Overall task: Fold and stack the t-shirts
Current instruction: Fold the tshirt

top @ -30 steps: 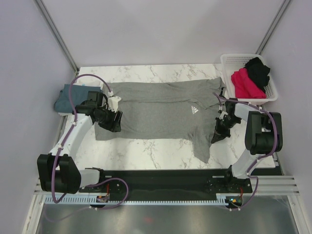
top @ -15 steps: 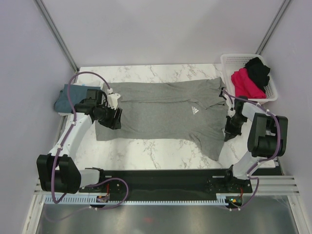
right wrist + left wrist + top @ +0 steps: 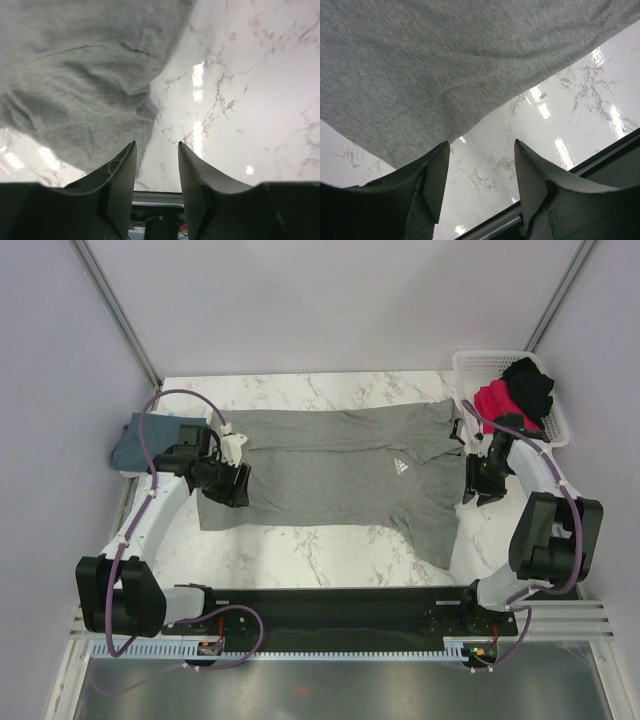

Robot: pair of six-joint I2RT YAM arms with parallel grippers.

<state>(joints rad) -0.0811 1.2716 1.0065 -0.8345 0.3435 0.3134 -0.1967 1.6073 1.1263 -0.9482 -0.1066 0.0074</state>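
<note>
Now the grey shirt [image 3: 330, 475] is laid out flat across the middle of the desk [image 3: 300, 540], logo side up, and no fold is seen in it yet. The left pincer [image 3: 232, 488] is held low at the shirt's left end, by the near corner. Its jaws are spread apart and nothing is gripped; only bare desk is seen between them. The right pincer [image 3: 478, 483] is held at the shirt's right end, just beside the cloth. It is spread open too, and nothing is held. A teal shirt [image 3: 128, 440] looks folded at the left edge of the desk, so one piece seems done. A pink shirt [image 3: 500, 412] and a black shirt [image 3: 530, 382] are left bunched in the basket [image 3: 470, 360] at the far right. Most of the work is judged to be left: three shirts to be folded, then stacked.
</note>
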